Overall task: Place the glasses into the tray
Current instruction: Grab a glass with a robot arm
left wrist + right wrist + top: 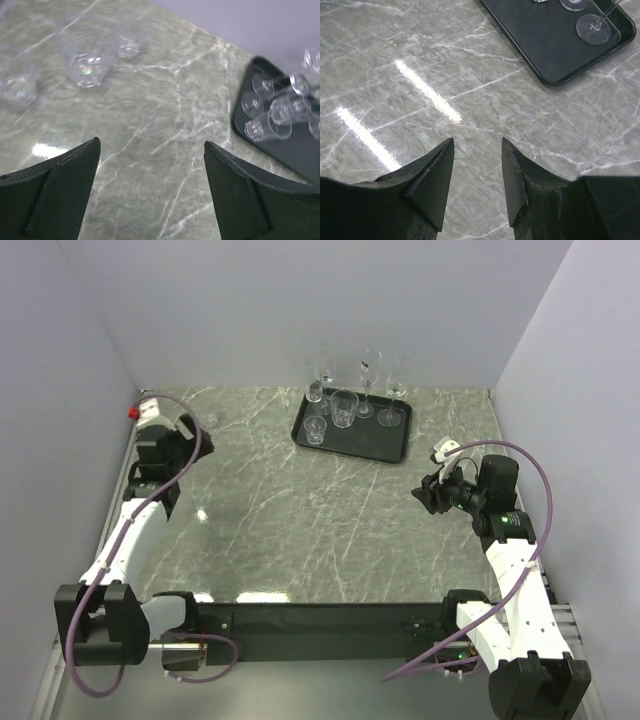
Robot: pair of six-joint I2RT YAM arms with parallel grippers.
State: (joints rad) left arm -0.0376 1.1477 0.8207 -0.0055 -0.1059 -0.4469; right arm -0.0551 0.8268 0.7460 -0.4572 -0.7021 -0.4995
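The black tray lies at the far middle of the table with several clear glasses standing on it, tumblers and stemmed ones. In the left wrist view the tray is at the right edge. Three more clear glasses stand on the marble at upper left: a tumbler, a small one and another. My left gripper hangs open and empty, short of them. My right gripper is open over bare marble, near the tray's corner, where glass feet show.
Grey walls close the table on the left, back and right. A red-tipped fitting sits at the far left edge. One faint glass stands on the marble just beyond my left gripper.
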